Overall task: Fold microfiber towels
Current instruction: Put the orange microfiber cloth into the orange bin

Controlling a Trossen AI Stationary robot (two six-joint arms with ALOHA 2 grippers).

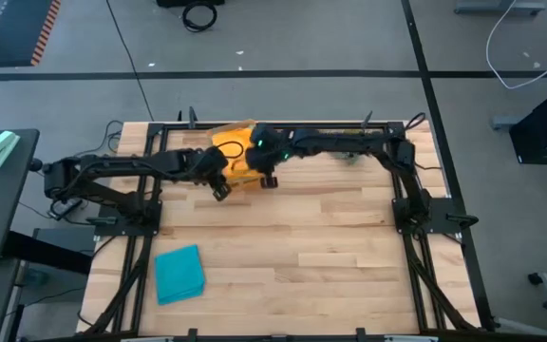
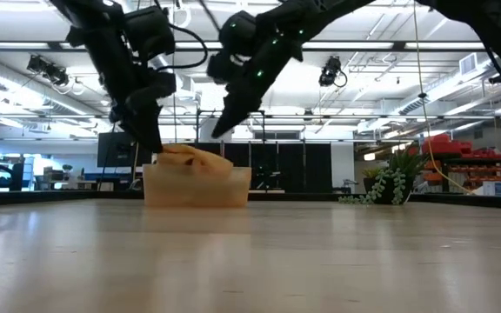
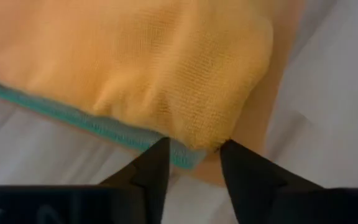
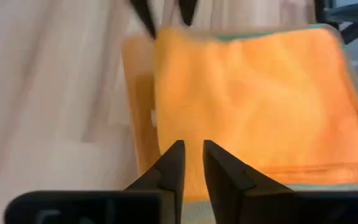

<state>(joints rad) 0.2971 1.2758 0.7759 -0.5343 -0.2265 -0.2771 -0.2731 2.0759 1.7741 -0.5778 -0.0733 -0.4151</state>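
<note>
An orange towel point(image 3: 142, 62) lies on top of a stack in the orange tray point(image 2: 198, 187) at the table's far middle, with a teal towel point(image 3: 104, 127) under it. The stack also shows in the right wrist view point(image 4: 253, 99). My left gripper point(image 3: 194, 155) is open at the stack's near-left corner, one finger on each side of the orange towel's corner. My right gripper point(image 4: 192, 155) hovers above the tray with only a narrow gap between its fingers, holding nothing. A folded teal towel point(image 1: 179, 274) lies flat at the table's near left. My left gripper's open fingers point(image 3: 157, 165) stand on either side of the orange towel's corner point(image 3: 197, 134), coming slanting down from the table's left. I cannot tell whether they touch the cloth. The towel lies on the stack in the tray.
A small green plant point(image 2: 390, 187) stands at the far right of the table. Bare wood point(image 1: 302, 247) spreads across the middle and near right. The arms' black frame rails point(image 1: 425, 218) run along both sides.
</note>
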